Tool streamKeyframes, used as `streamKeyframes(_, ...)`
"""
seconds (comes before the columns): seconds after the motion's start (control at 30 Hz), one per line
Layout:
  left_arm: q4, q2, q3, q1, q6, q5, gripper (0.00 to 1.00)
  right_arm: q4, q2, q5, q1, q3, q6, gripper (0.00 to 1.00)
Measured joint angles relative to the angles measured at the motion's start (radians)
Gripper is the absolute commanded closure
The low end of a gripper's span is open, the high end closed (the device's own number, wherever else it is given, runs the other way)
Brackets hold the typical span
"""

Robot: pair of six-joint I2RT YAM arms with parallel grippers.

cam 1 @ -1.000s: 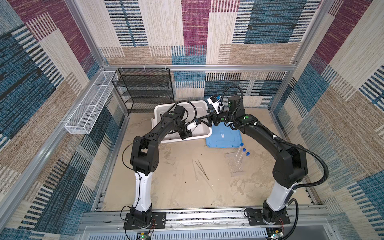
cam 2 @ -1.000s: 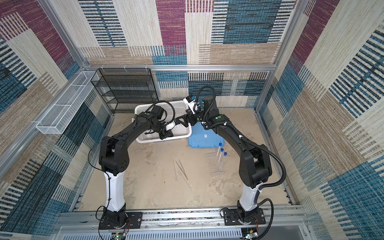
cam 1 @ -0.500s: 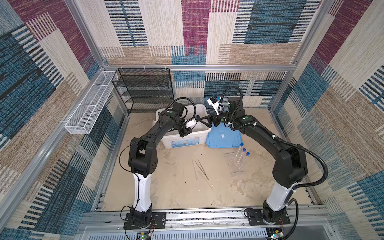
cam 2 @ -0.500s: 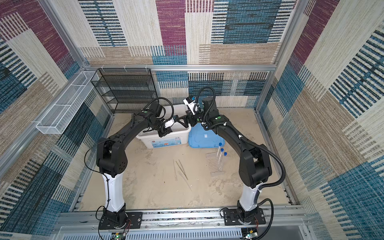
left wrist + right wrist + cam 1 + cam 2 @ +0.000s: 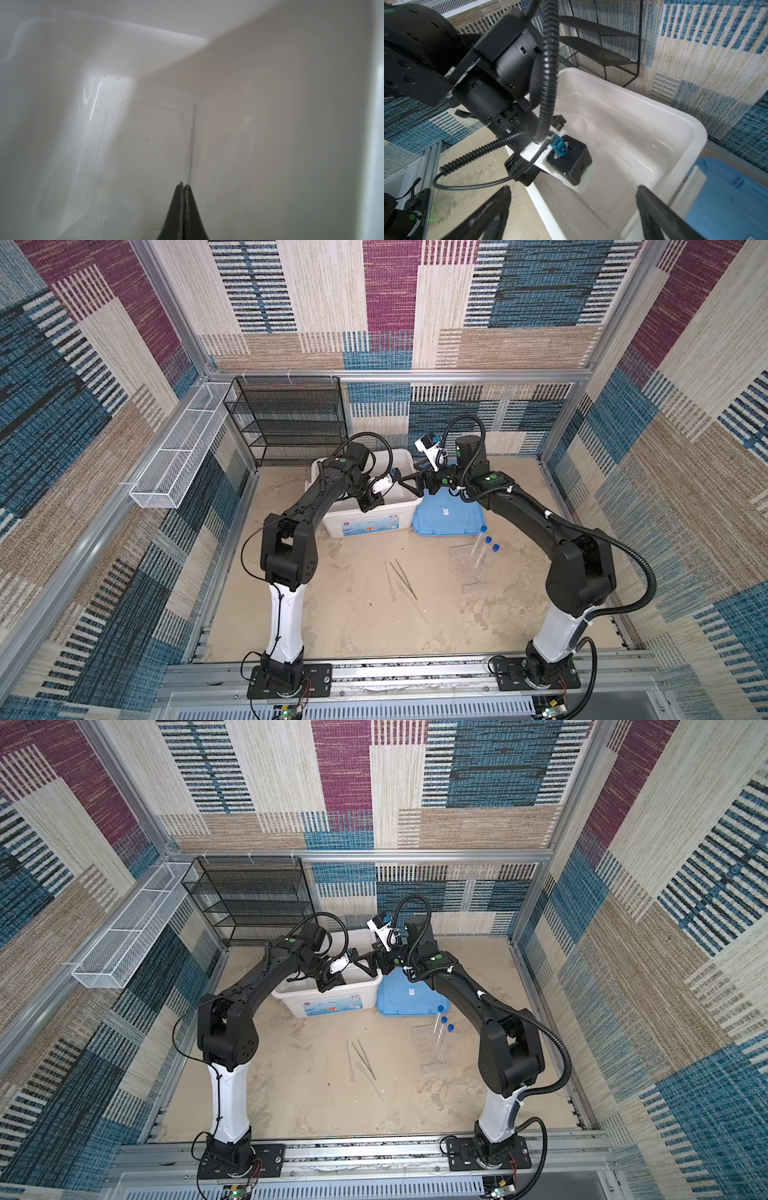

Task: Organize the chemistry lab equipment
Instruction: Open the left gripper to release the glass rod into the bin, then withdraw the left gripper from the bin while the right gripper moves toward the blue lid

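My left gripper (image 5: 372,504) (image 5: 332,984) reaches down inside the white box (image 5: 365,526). In the left wrist view its jaws (image 5: 184,184) are shut on the near end of a thin grey rod (image 5: 192,143). The rod (image 5: 600,218) slants down to the box floor. My right gripper (image 5: 411,483) (image 5: 573,187) is open and empty, over the box's right rim. On the sand lie three blue-capped test tubes (image 5: 482,549) (image 5: 440,1033), metal tweezers (image 5: 405,578) (image 5: 363,1058) and a clear dropper (image 5: 390,580). A faint clear glass shape (image 5: 578,124) sits in the box.
The light-blue lid (image 5: 449,516) lies flat right of the box. A black mesh shelf (image 5: 291,418) stands at the back wall. A white wire basket (image 5: 174,452) hangs on the left frame. A clear plastic sheet (image 5: 469,572) lies under the test tubes.
The white box was tipped with its opening toward the camera. It now stands flat with its labelled front showing. My left gripper stays inside it; the right arm has barely moved.
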Motion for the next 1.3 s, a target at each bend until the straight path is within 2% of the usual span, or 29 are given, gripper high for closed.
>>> streamKeyframes(0.23,0.000,-0.027,0.024,0.008,-0.004,-0.006,0.72,0.003,0.000,0.000,0.000,0.000,0.000,0.05)
streamKeyframes(0.43,0.008,-0.084,0.019,0.024,-0.032,-0.016,0.44,0.003,-0.004,0.001,0.000,0.000,0.004,0.05)
streamKeyframes(0.5,0.023,-0.109,0.000,0.026,-0.056,-0.023,0.38,0.004,-0.010,0.001,0.000,0.000,0.011,0.04)
streamKeyframes(0.67,0.111,-0.206,-0.056,0.031,-0.178,-0.031,0.20,0.006,-0.032,0.020,0.000,0.000,0.030,0.03)
streamKeyframes(0.77,0.185,-0.288,-0.084,0.031,-0.300,-0.030,0.01,0.007,-0.067,0.040,0.000,-0.013,0.048,0.00)
streamKeyframes(0.97,0.341,-0.470,-0.181,0.030,-0.674,0.016,0.01,0.010,-0.166,0.135,0.000,-0.071,0.103,0.00)
streamKeyframes(1.2,0.529,-0.738,-0.509,0.022,-1.133,0.024,0.01,0.007,-0.319,0.249,0.000,-0.206,0.159,0.00)
streamKeyframes(1.3,0.539,-0.810,-0.618,-0.003,-1.283,-0.013,0.01,0.007,-0.392,0.262,0.000,-0.274,0.168,0.00)
